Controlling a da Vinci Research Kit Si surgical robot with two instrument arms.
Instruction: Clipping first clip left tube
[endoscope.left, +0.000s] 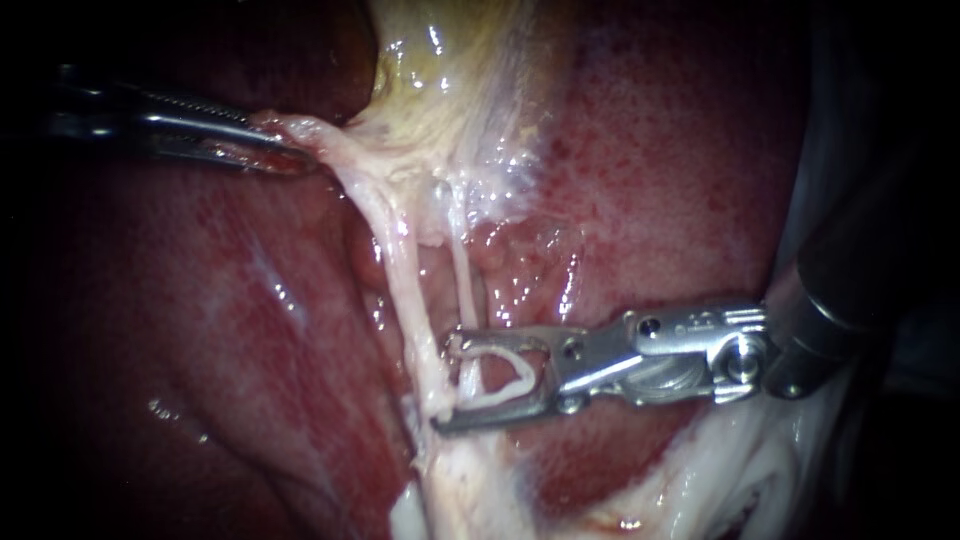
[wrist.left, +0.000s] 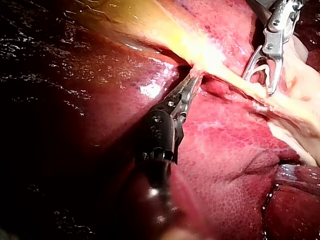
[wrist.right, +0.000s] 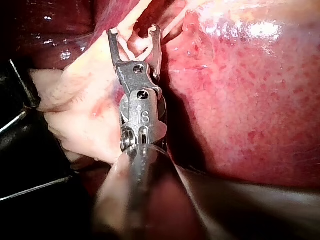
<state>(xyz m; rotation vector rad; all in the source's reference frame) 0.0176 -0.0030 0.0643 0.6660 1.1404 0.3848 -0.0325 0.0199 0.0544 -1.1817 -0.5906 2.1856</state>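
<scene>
- Upper left of the endoscope view, my left instrument (endoscope.left: 285, 150), a slim grey metal shaft, has its pincer clamped on pale stringy tissue (endoscope.left: 330, 150) over the dark red liver (endoscope.left: 680, 180).
- Lower centre, my silver hinged right instrument (endoscope.left: 445, 382) keeps its pincer wide, carrying an unsqueezed white U-shaped clip (endoscope.left: 528, 378).
- The thick whitish left tube (endoscope.left: 400, 265) runs down mid-frame to the pincer tips. A thinner pale tube (endoscope.left: 462, 270) lies between them.
- Still to do, I judge: seat the left tube fully, then squeeze.
</scene>
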